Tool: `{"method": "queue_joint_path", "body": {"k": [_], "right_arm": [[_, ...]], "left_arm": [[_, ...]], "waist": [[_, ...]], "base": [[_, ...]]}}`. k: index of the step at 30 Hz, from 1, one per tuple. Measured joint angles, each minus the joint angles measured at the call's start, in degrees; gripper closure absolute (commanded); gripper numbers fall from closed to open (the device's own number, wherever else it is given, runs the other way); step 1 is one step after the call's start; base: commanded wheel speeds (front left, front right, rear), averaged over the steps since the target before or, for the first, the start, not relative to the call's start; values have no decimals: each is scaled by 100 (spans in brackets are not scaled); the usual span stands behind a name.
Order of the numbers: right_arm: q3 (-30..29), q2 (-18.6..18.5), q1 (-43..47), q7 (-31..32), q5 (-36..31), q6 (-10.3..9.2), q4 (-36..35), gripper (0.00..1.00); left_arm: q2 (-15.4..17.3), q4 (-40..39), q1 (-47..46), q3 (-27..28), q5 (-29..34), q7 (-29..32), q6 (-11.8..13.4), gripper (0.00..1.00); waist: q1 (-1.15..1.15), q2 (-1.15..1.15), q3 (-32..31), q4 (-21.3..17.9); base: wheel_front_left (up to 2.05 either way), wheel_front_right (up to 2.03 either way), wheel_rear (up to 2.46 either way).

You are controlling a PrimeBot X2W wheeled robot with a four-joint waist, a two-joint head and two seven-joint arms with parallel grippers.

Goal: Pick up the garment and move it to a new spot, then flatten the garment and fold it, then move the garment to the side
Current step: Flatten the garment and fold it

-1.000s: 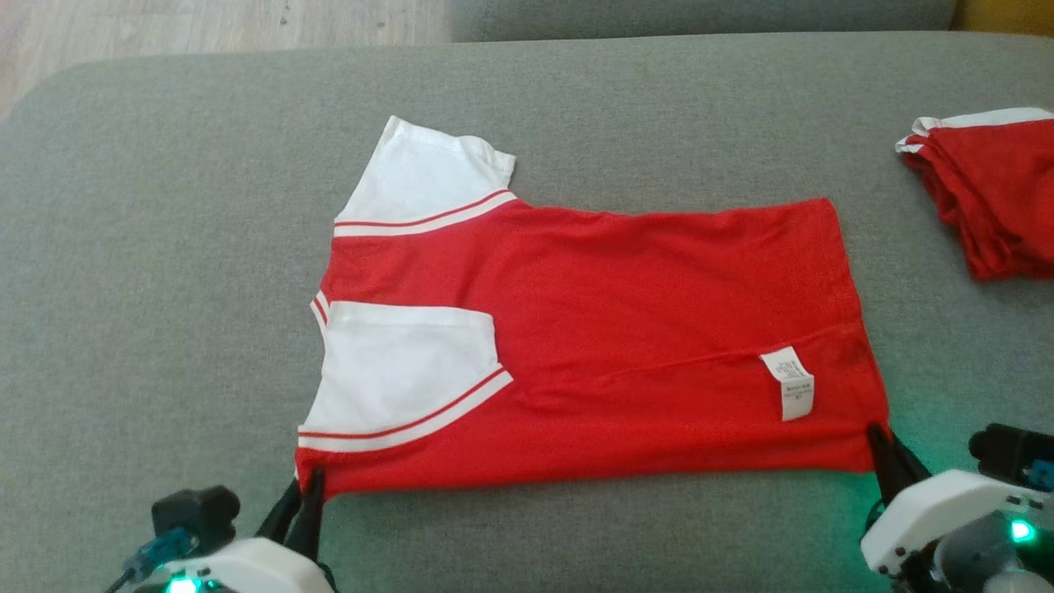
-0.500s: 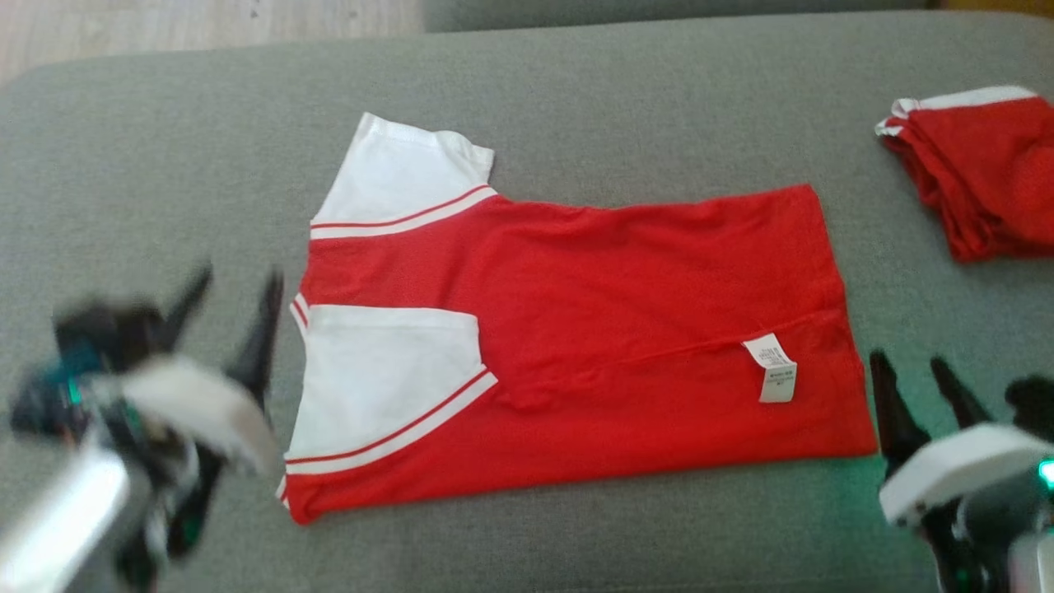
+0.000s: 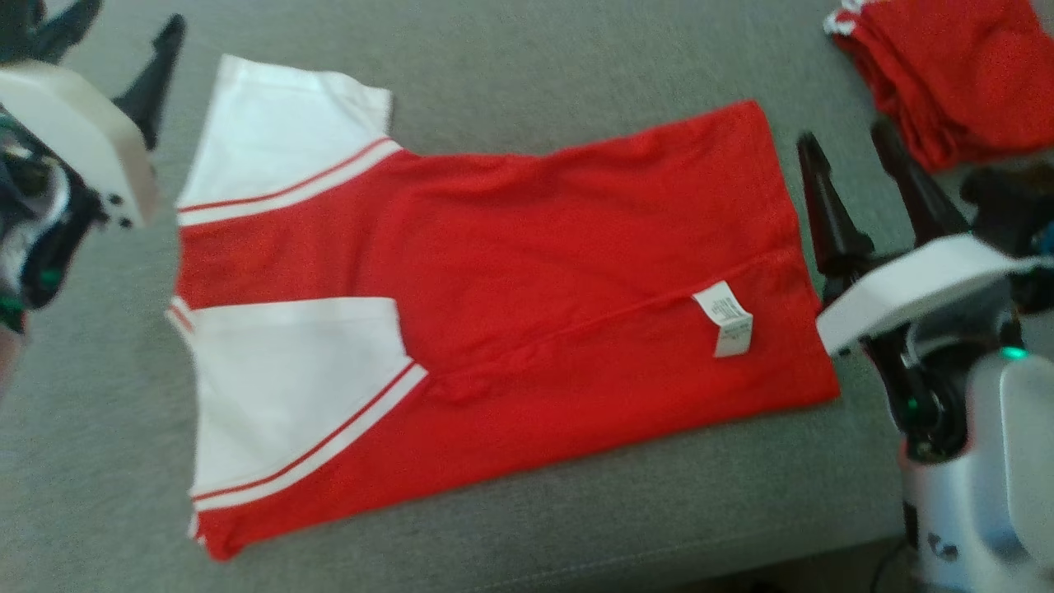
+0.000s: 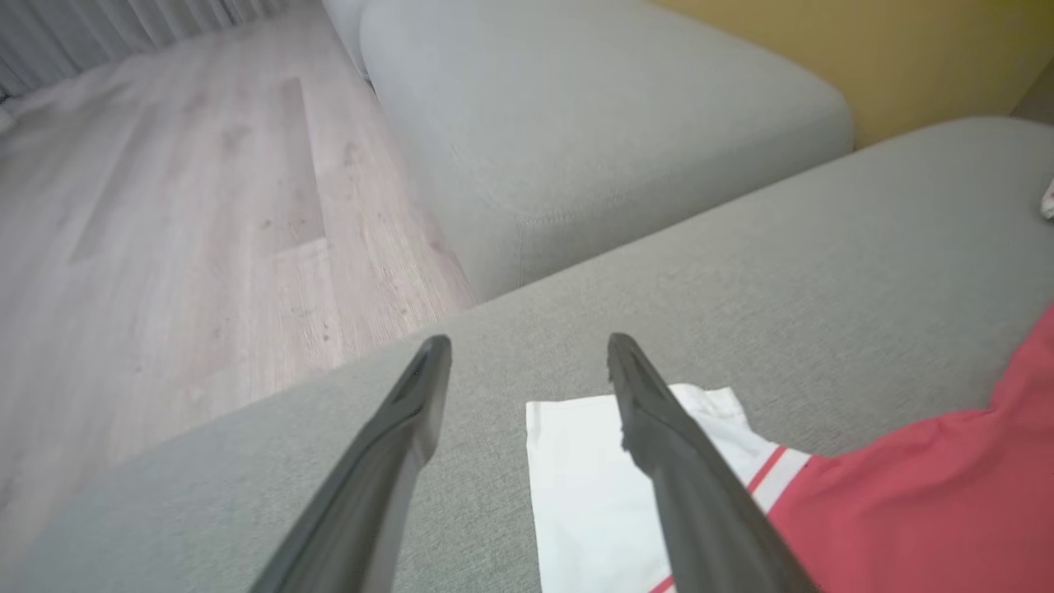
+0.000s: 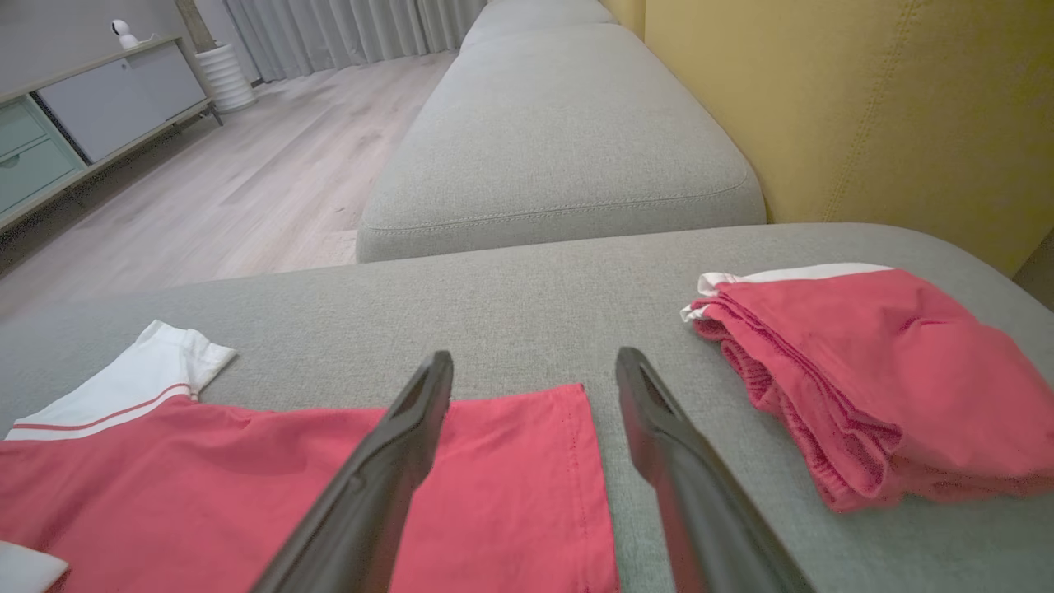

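Right, the shirt (image 3: 527, 272) lies flat on the sofa (image 3: 576, 58), near edge folded over: mid-fold. Left gripper (image 4: 529, 341) by the far sleeve (image 3: 288, 123) and right gripper (image 3: 842, 132) beside the hem (image 3: 786, 239) both gape, empty. Next I'd pinch the far corners and fold them near.

Head view steeply down on sofa (image 3: 576, 49), wrist views low along it, all sharing the garment (image 3: 535, 247)
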Motion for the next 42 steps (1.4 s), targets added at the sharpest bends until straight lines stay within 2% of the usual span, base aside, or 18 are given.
{"method": "queue_joint_path", "body": {"k": [4, 12, 18, 21, 22, 23, 24, 26, 29, 35, 42], "right_arm": [[202, -5, -335, -9, 23, 0, -79, 0], [339, -7, -451, -145, 135, 0, -134, 0], [357, -7, -458, -212, 226, 0, -90, 0], [350, -7, -459, -264, 233, 0, -68, 0], [332, -7, -459, -264, 233, 0, -66, 0], [319, -7, -459, -264, 233, 0, -66, 0], [311, -7, -460, -264, 234, 0, -66, 0], [311, -7, -478, -264, 256, 0, -62, 0], [313, -7, -570, -265, 259, 0, -25, 0], [271, -7, -656, -266, 249, 0, 143, 0], [127, -19, -691, 155, -249, 0, 504, 0]], "left_arm": [[33, 565, -330, -42, 90, 205, -123, 0], [136, 1256, -604, -96, 143, 608, -169, 0], [243, 1265, -658, -100, 16, 862, -180, 0], [264, 1191, -695, -131, -86, 1106, -268, 0], [282, 1080, -693, -192, -162, 1329, -281, 33], [289, 1013, -692, -207, -199, 1423, -307, 54], [300, 935, -689, -219, -220, 1481, -331, 64], [302, 813, -677, -257, -218, 1514, -330, 97], [302, 713, -596, -286, -148, 1394, -319, 100], [214, 787, -575, -352, 111, 636, -269, 100], [-167, 780, -449, -357, 158, -238, -280, 100]], "waist": [[0, 0, 405, -268], [0, 0, 1056, -754], [-1, 0, 1207, -923], [-2, 0, 1194, -911], [-2, 0, 1179, -894], [-2, 0, 1177, -884], [-2, 0, 1178, -874], [-2, 0, 1183, -855], [-2, 0, 1177, -833], [-1, 0, 1038, -753], [-2, 0, 628, -436]], "base": [[0, 0, 0], [0, 0, 0], [0, 0, 0], [0, 0, 0], [0, 0, 0], [0, 0, 0], [0, 0, 0], [0, 0, 0], [0, 0, 0], [0, 0, 0], [0, 0, 0]]}}
